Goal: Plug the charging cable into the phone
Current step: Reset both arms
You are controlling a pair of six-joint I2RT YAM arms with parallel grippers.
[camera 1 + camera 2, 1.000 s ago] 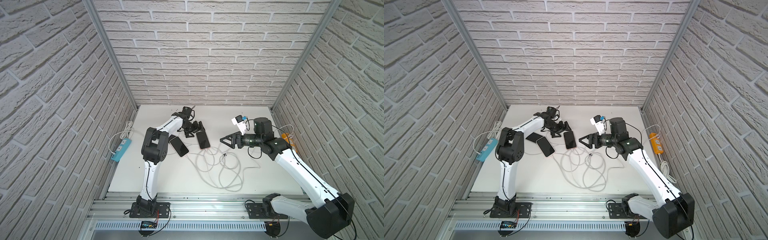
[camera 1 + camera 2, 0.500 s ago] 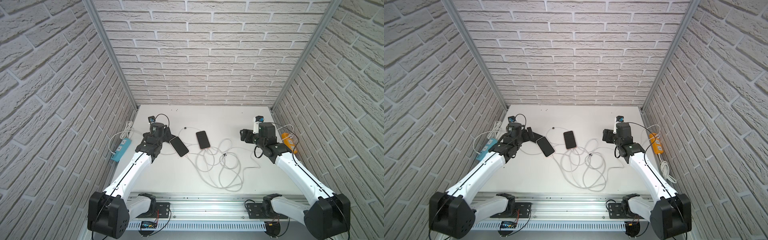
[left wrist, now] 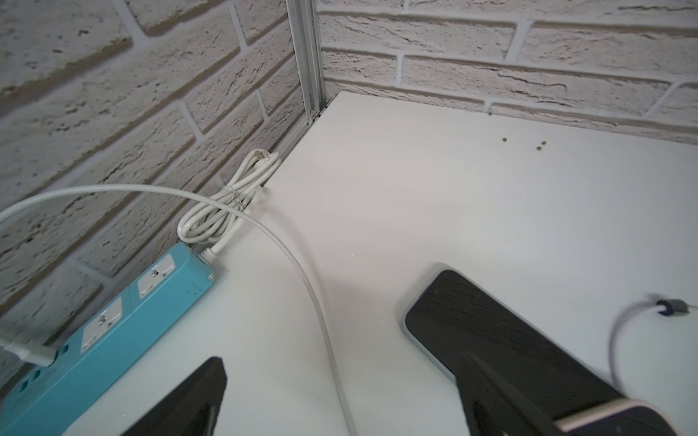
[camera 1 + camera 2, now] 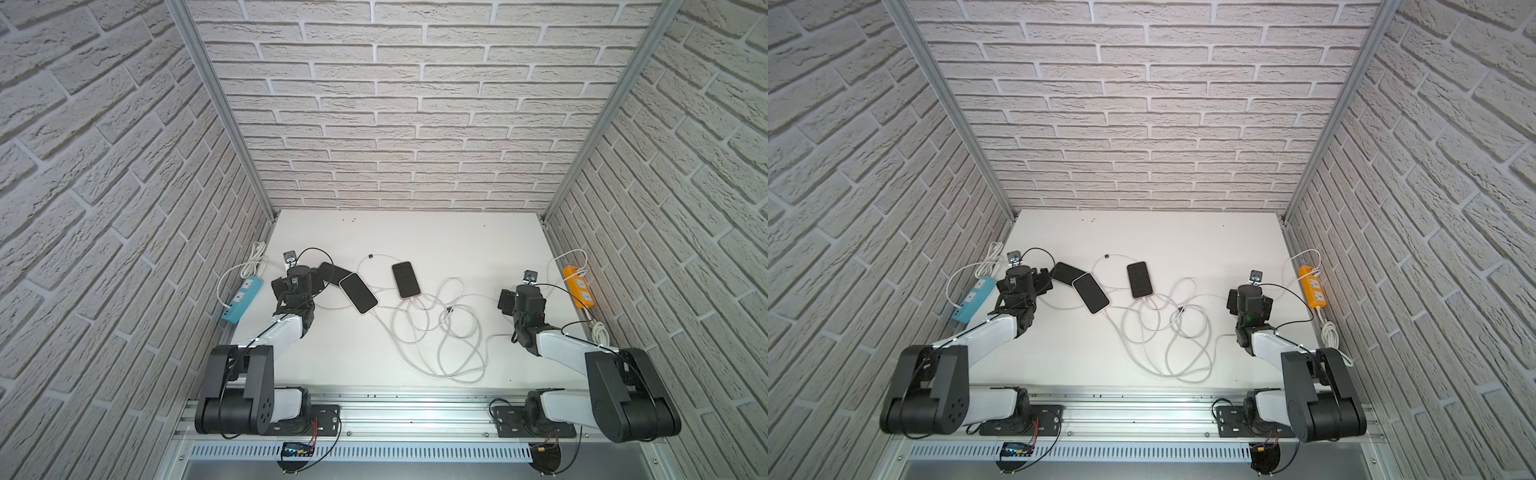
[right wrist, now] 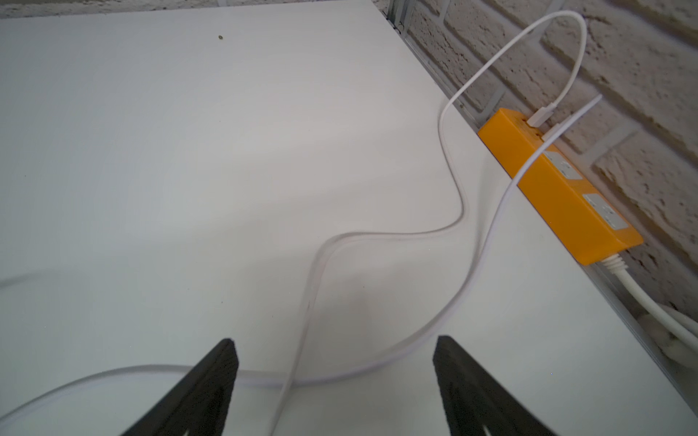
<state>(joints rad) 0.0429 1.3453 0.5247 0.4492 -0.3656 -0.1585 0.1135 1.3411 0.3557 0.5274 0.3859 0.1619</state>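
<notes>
Three dark phones lie on the white table [image 4: 415,232]. In both top views the middle phone [image 4: 358,293] [image 4: 1091,294] and the right phone [image 4: 406,279] [image 4: 1140,279] each have a white charging cable [image 4: 436,332] [image 4: 1167,332] reaching their near end. The left phone [image 4: 334,272] [image 3: 491,332] lies beside my open, empty left gripper [image 4: 316,283] [image 3: 343,362]. A thin cable's loose dark connector [image 4: 371,257] [image 3: 672,305] rests behind the phones. My right gripper [image 4: 505,301] [image 5: 334,343] is open over white cables [image 5: 377,362] and holds nothing.
A blue power strip [image 4: 243,300] [image 3: 113,328] lies along the left wall with a bundled cord [image 3: 226,204]. An orange power strip [image 4: 578,286] [image 5: 559,188] sits by the right wall with cables plugged in. Brick walls enclose three sides.
Both arms have drawn back from the middle of the table toward their own sides and the near edge. The phones and cables lie as before.
</notes>
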